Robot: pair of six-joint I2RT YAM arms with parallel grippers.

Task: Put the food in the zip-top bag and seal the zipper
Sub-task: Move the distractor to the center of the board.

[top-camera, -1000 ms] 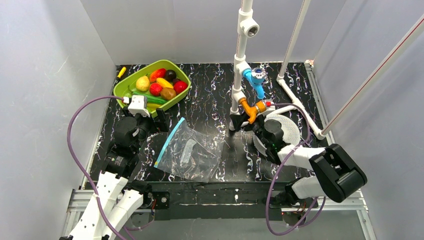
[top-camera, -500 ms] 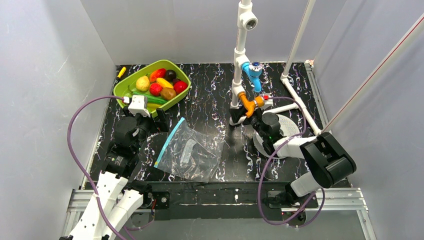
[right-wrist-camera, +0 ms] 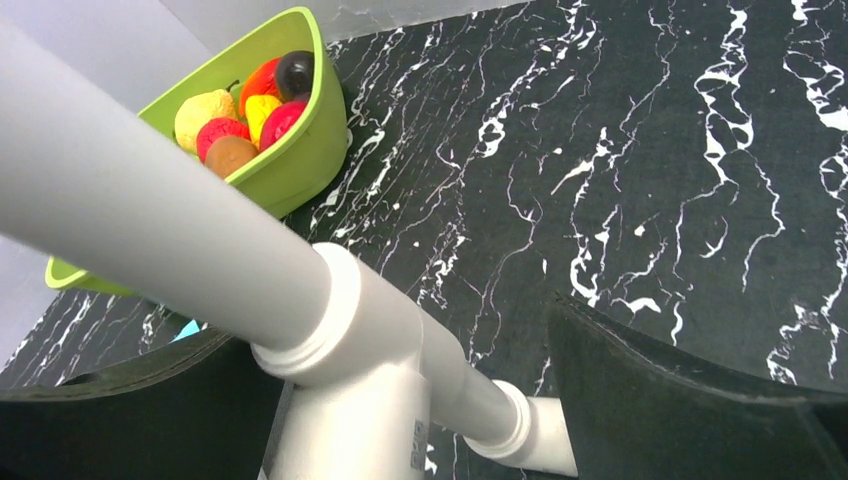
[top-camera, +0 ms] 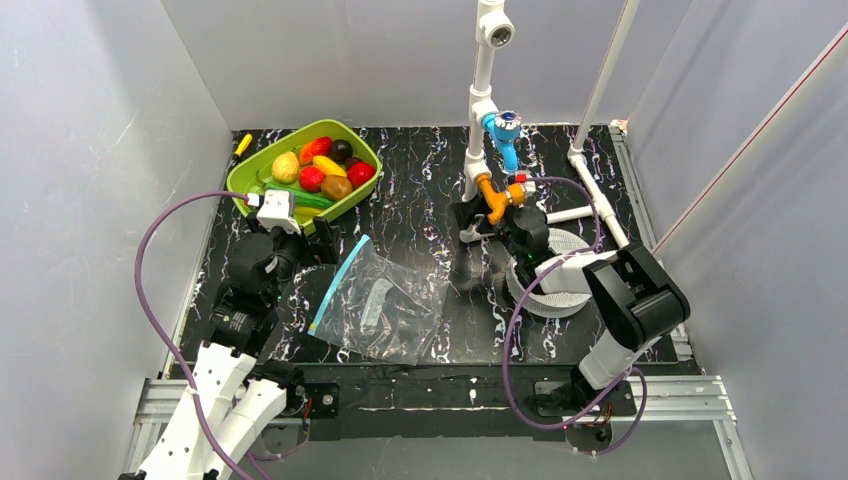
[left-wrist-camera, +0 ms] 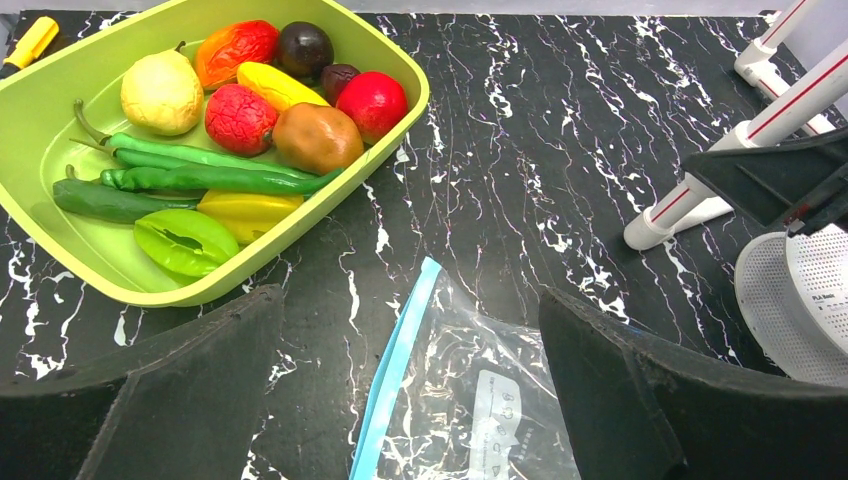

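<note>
L end effector (left-wrist-camera: 410,300) is open, fingers (left-wrist-camera: 180,390) spread wide w/ nothing gripped, hovering over the table (top-camera: 420,190). The zip-top bag (left-wrist-camera: 500,410) lies flat on the table just below it & slightly ahead, clear & crinkly. The zipper (left-wrist-camera: 395,385), a light blue strip along the bag's left edge, shows in the gap btwn the fingers, a bit nearer the left-hand one. The food (left-wrist-camera: 320,135) is all ahead & to the left of the L end effector, piled in a lime-green tray (left-wrist-camera: 55,120): red, yellow, brown & dark purple pieces toward the far side, long green peppers, a yellow piece & a green slice nearer. The tray's near rim sits just beyond the left-hand fingertip, apart from the bag. A small yellow item (left-wrist-camera: 30,42) lies on the table past the tray's far left corner. A white perforated disc (left-wrist-camera: 770,300) lies ahead & well to the right of the L end effector. R end effector (right-wrist-camera: 390,325) is to the right of the bag & also open. Its fingers straddle a white PVC pipe (right-wrist-camera: 150,220) w/ a tee fitting; can't tell if either finger touches it. From the R end effector, tray & food are far ahead on the left.
</note>
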